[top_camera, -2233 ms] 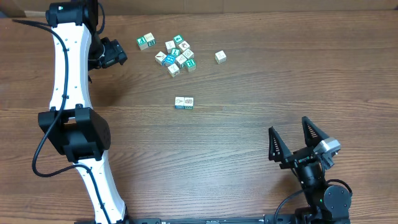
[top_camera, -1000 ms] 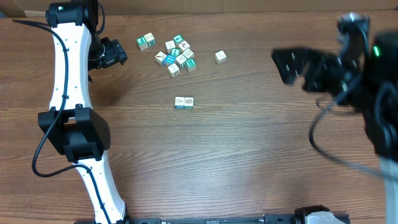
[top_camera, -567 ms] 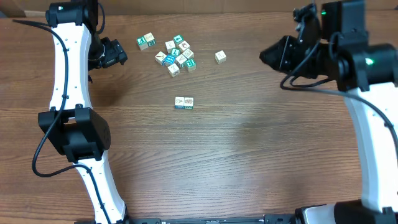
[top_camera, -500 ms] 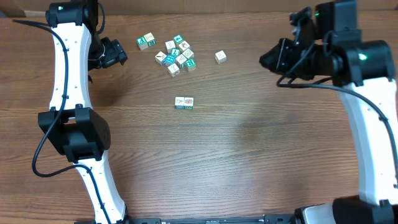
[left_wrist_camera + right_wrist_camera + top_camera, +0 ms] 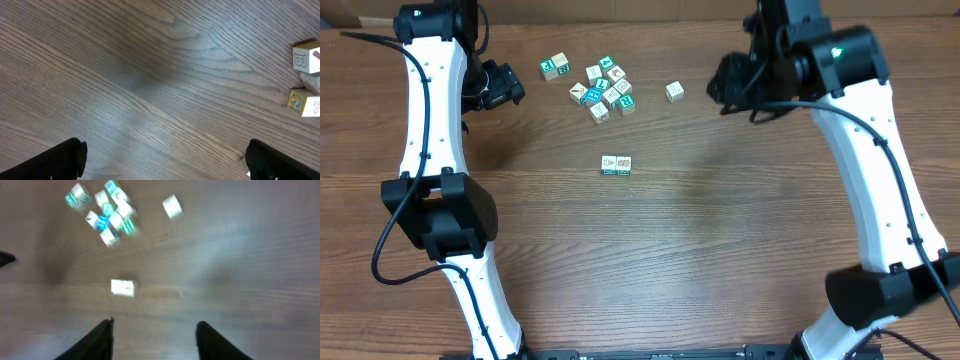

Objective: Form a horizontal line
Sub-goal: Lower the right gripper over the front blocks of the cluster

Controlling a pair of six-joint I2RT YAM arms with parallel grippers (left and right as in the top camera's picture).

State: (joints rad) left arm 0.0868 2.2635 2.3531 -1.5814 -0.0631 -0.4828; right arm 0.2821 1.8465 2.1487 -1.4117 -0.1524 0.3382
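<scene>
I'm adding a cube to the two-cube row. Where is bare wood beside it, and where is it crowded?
Bare wood flanks the short row of two cream-and-teal cubes on both sides, and runs wide below it. Crowded: the irregular bunch of cubes above, with a lone cream cube to its right.

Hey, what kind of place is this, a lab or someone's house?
Probably a robotics lab bench, not a home: a left arm and right arm stand at a wood-grain table, with tiny picture cubes as props.
</scene>
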